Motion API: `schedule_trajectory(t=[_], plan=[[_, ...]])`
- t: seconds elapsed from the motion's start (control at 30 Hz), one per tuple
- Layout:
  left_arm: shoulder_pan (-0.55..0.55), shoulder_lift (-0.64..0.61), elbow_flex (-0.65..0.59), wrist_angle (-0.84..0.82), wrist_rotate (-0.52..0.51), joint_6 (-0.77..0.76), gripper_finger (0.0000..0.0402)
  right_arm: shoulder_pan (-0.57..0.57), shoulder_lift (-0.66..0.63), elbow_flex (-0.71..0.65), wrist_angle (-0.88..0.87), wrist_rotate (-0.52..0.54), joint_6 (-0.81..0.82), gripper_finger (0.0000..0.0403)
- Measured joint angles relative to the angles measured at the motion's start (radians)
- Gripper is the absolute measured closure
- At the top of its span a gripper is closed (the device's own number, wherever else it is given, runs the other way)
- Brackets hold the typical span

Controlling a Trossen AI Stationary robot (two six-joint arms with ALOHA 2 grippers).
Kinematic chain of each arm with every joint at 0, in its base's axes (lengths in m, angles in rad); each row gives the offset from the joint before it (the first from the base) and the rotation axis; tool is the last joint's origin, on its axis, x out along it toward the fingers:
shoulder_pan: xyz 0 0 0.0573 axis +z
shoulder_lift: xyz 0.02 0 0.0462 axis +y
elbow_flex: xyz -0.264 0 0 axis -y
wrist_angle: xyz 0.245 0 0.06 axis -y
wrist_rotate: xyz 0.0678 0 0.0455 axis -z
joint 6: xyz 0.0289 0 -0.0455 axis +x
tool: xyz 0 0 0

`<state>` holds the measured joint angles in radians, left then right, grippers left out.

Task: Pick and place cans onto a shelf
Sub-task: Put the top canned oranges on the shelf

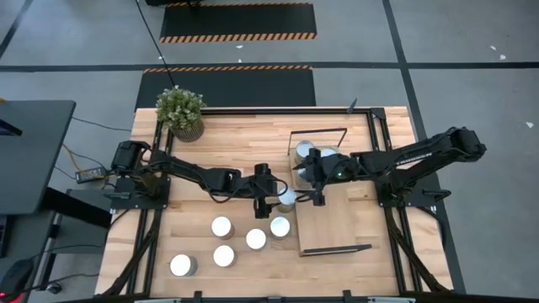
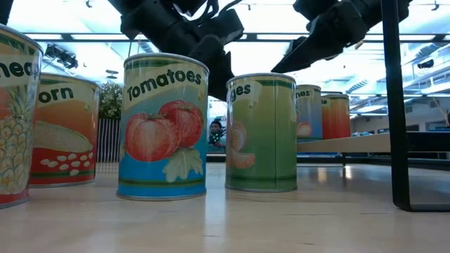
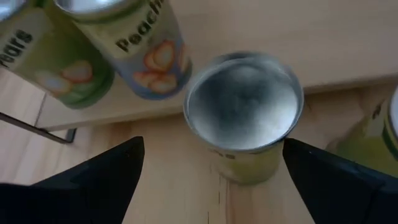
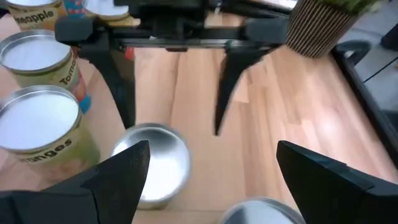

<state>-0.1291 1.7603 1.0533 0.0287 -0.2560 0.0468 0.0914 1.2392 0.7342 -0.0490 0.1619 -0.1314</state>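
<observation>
Tomatoes can [image 2: 165,126] stands sealed beside the oranges can [image 2: 261,132].

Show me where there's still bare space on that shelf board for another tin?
The shelf is bare over its near half, up to the near wire frame. Its far end is crowded: cans cluster beside the far frame under the right gripper. The left gripper hangs open over a can by the shelf's left edge.

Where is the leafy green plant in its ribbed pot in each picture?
High view: leafy green plant, wooden table's far left corner.
Low view: between orange corn can and blue tomatoes can.
Left wrist view: absent.
Right wrist view: pot only, behind open left gripper.
Shared landmark: left gripper.
</observation>
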Motion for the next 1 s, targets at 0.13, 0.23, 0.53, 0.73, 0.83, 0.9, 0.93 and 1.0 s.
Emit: schedule_trajectory(t=[0.13, 0.23, 0.53, 0.73, 0.83, 0.9, 0.93, 1.0], plan=[[0.001, 0.0, 0.001, 0.003, 0.029, -0.022, 0.0013, 0.015, 0.04, 0.028, -0.037, 0.0, 0.033, 0.0044], [0.001, 0.0, 0.001, 0.01, 0.131, -0.05, 0.0013, 0.023, 0.058, 0.041, -0.059, 0.0, 0.05, 0.0044], [0.001, -0.036, 0.001, -0.015, 0.161, -0.015, 0.0013, 0.033, 0.095, 0.102, -0.121, -0.003, 0.05, 0.0044], [0.001, -0.062, 0.001, -0.053, 0.094, -0.008, 0.0013, 0.074, 0.108, 0.103, -0.152, -0.007, 0.024, 0.0044], [0.007, -0.058, 0.0, -0.075, 0.088, -0.008, 0.0013, 0.089, 0.119, 0.104, -0.157, -0.007, -0.006, 0.0044], [0.009, -0.052, 0.001, -0.078, 0.08, -0.006, 0.0013, 0.096, 0.131, 0.102, -0.159, -0.007, -0.042, 0.0044], [0.01, -0.051, 0.0, -0.083, 0.075, 0.0, 0.0013, 0.098, 0.138, 0.104, -0.153, -0.008, -0.058, 0.0044], [0.01, -0.051, 0.0, -0.078, 0.072, 0.018, 0.0013, 0.1, 0.148, 0.102, -0.165, -0.021, -0.095, 0.0044]])
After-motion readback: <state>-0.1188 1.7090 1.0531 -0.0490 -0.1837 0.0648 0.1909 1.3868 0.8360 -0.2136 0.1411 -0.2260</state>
